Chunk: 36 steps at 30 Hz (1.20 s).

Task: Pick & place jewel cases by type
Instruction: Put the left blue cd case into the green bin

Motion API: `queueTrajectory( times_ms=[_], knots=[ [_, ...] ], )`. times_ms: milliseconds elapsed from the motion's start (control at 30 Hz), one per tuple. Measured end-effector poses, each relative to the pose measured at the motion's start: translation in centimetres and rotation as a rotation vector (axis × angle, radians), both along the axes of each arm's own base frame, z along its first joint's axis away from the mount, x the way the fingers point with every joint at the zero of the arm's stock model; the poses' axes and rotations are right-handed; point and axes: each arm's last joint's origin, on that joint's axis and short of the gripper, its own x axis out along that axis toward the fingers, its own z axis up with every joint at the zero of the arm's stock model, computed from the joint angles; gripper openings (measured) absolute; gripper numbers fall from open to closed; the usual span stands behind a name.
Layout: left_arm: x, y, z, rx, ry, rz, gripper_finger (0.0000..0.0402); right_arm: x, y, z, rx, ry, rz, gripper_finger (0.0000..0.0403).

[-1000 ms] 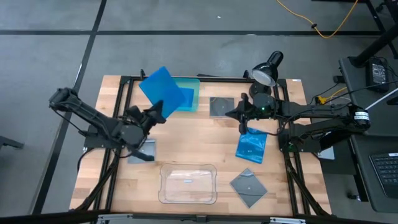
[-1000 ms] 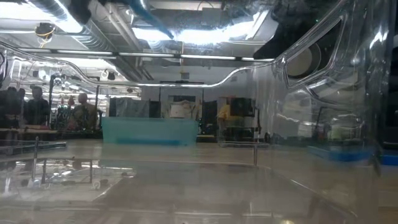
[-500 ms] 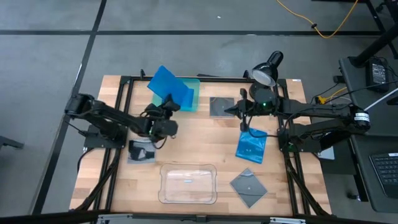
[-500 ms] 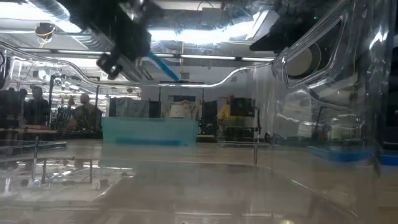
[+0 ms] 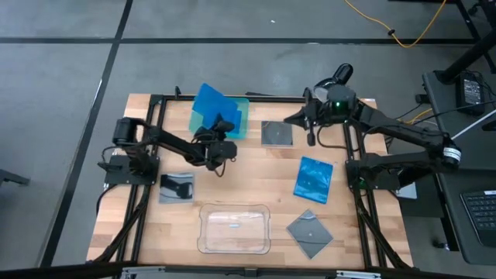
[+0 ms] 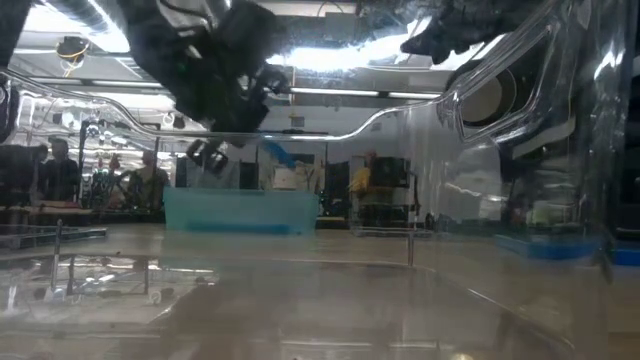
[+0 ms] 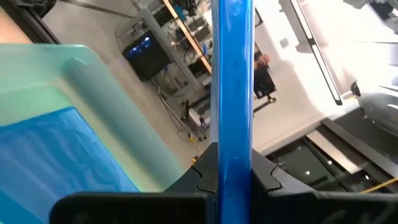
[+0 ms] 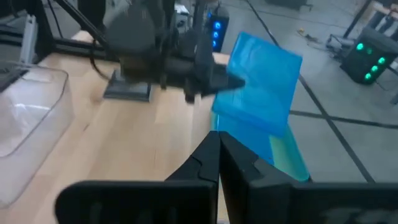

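Observation:
My left gripper (image 5: 215,125) is shut on a bright blue jewel case (image 5: 211,105), carried over the left end of the teal tray (image 5: 239,122) at the table's far side. Another blue case (image 7: 50,149) lies flat inside that tray. My right gripper (image 5: 310,133) hangs shut with nothing in it, above the table near the far right. Below it a blue case (image 5: 314,180) lies flat on the wood. Three dark grey cases lie flat too: one by the tray (image 5: 277,133), one at the left (image 5: 177,187), one near the front right (image 5: 310,232). My left gripper pinches the blue case between its two fingers at one edge (image 7: 231,163), seen edge-on in the left wrist view. The fingers reach in about level from the table's left. The case stands out beyond the fingertips, on edge and tilted, lifted clear above the teal tray.
A clear plastic tray (image 5: 234,229) stands at the table's near middle and fills the low view. A black desk lamp (image 5: 335,85) stands at the far right edge. Bare wood (image 5: 248,174) lies between the trays.
My left gripper has swung toward the table's right and come down, carrying the blue case to the teal tray; the case has turned more onto its edge. My right gripper has risen and drawn back toward the far edge, away from the blue case on the table.

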Motion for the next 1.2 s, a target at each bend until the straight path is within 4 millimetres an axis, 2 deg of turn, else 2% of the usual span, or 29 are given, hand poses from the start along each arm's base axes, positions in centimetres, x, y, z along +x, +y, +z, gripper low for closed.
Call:
queueTrajectory(
  times_ms=[200,333,733,900,1100,1200],
  knots=[
    [2.6,1.1,-1.5,0.003,0.012,0.035,0.0020,-0.5,-0.9,1.0,-0.015,-0.036,0.021,0.0010],
    [3.6,1.5,-2.0,0.002,0.012,0.044,0.0020,-0.9,-1.4,1.1,0.004,-0.027,0.036,0.0010],
    [3.5,2.4,-2.9,-0.015,0.100,0.046,0.0020,-1.6,-1.9,0.7,-0.043,0.036,0.044,0.0010],
    [3.6,2.4,-3.9,-0.021,0.084,0.036,0.0020,-1.6,-1.9,0.7,-0.044,0.036,0.045,0.0010],
    [3.6,2.7,-4.0,-0.042,0.069,0.008,0.0022,-1.6,-1.9,0.7,-0.044,0.036,0.045,0.0010],
    [3.7,2.9,-4.1,-0.052,0.060,-0.006,0.0035,-1.6,-1.9,0.7,-0.044,0.036,0.045,0.0010]
  ],
)
